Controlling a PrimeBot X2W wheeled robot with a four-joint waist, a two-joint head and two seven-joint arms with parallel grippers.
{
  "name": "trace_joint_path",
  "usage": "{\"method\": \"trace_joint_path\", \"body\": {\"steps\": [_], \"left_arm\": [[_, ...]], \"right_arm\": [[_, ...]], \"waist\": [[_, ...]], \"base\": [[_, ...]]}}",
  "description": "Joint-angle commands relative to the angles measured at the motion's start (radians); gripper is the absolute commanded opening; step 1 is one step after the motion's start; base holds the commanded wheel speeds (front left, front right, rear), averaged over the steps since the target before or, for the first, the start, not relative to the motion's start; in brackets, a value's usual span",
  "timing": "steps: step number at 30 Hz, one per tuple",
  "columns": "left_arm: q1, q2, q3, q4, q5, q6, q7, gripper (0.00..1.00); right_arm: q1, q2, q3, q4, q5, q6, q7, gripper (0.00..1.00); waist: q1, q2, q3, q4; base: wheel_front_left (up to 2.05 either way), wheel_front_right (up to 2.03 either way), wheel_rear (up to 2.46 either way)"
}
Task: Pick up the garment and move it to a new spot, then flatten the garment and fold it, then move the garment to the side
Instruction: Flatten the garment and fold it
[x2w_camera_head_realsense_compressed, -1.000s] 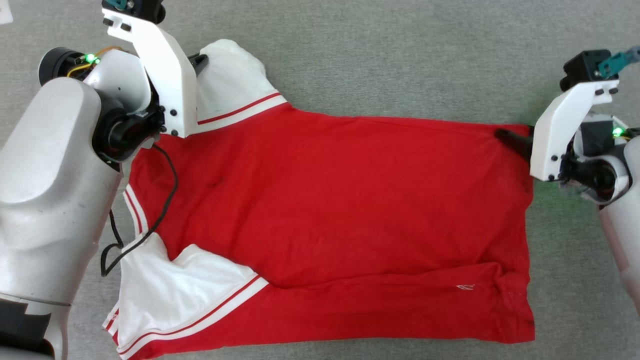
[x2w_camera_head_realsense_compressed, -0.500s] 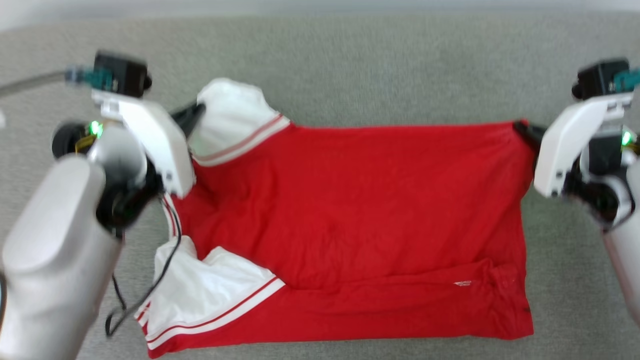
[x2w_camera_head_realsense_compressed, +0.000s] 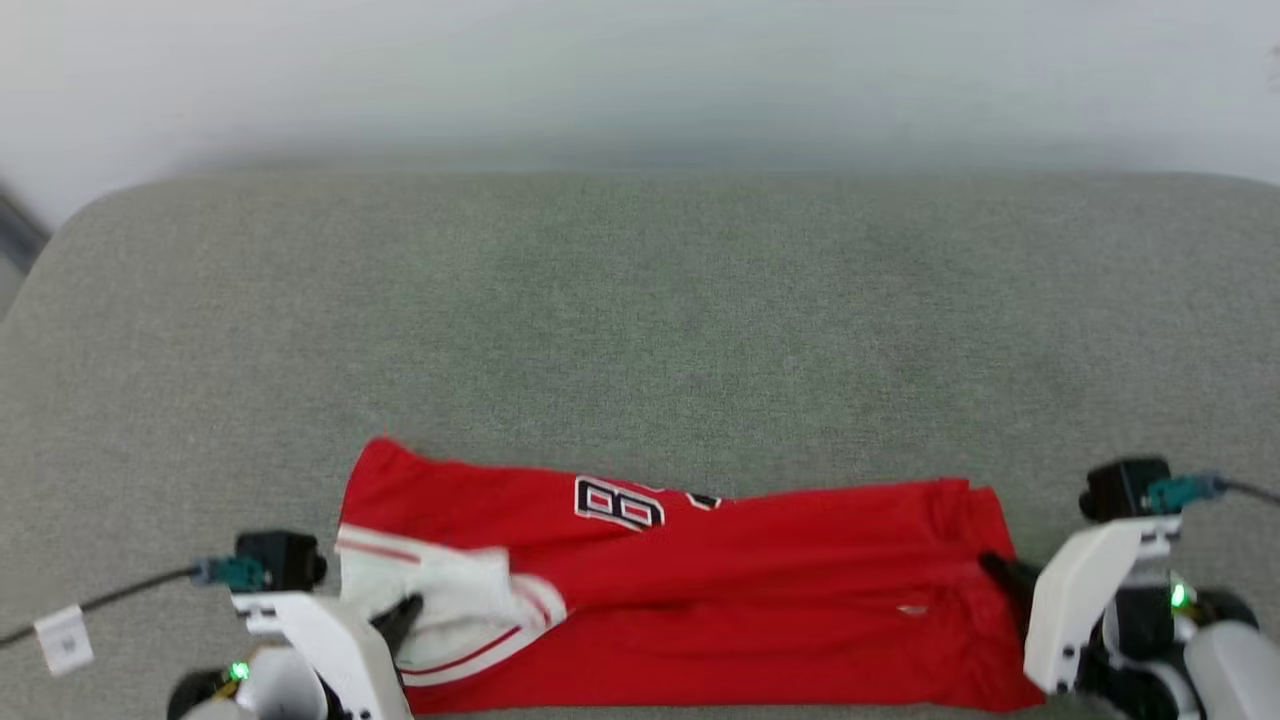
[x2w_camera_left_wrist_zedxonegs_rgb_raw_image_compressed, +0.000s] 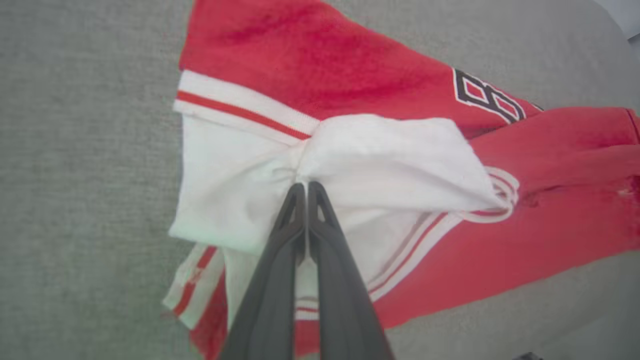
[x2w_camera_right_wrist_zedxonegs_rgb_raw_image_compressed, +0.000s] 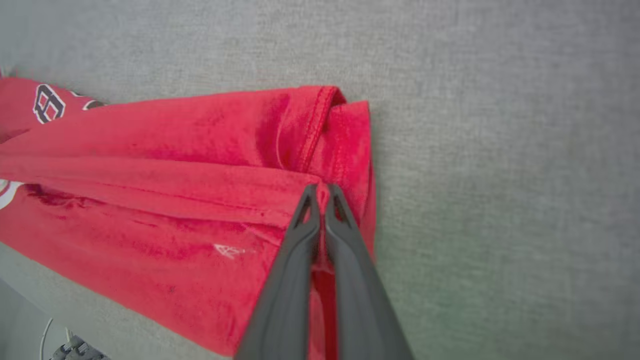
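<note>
Garment (x2w_camera_head_realsense_compressed: 760, 600) folded lengthwise on grey surface (x2w_camera_head_realsense_compressed: 640, 330), left jaws pinching white sleeve (x2w_camera_left_wrist_zedxonegs_rgb_raw_image_compressed: 390, 160), right jaws pinching red hem (x2w_camera_right_wrist_zedxonegs_rgb_raw_image_compressed: 345, 145)

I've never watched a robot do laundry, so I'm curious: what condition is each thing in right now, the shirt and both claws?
garment: doubled over into a long creased band on the grey surface, number patch showing near its far edge.
left gripper: shut, pinching the white sleeve.
right gripper: shut, pinching red cloth at the hem end.
</note>
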Motion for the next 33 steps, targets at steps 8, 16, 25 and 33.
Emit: {"method": "trace_joint_path", "body": {"steps": [8, 16, 25, 33], "left_arm": [[0.064, -0.075, 0.002, 0.058, 0.035, 0.049, -0.146, 1.0], [0.075, -0.113, 0.018, 0.004, 0.132, 0.106, -0.36, 1.0], [0.097, -0.102, 0.019, -0.136, 0.291, 0.242, -0.509, 1.0], [0.111, -0.083, 0.009, -0.248, 0.358, 0.297, -0.516, 1.0]], "right_arm": [[0.141, 0.05, -0.036, 0.004, -0.009, -0.001, -0.107, 1.0], [0.194, 0.025, -0.074, -0.133, -0.019, 0.0, -0.187, 1.0], [0.211, -0.008, -0.226, -0.196, -0.071, 0.0, -0.007, 1.0], [0.199, 0.027, -0.225, -0.181, -0.071, 0.0, 0.146, 1.0]], "waist": [[0.0002, 0.0, -0.043, -0.005], [0.0002, 0.0, -0.124, -0.009], [0.0002, 0.0, -0.146, 0.021], [0.0002, 0.0, -0.114, 0.07]], "base": [[0.0, 0.0, 0.0], [0.0, 0.0, 0.0], [0.0, 0.0, 0.0], [0.0, 0.0, 0.0]]}}
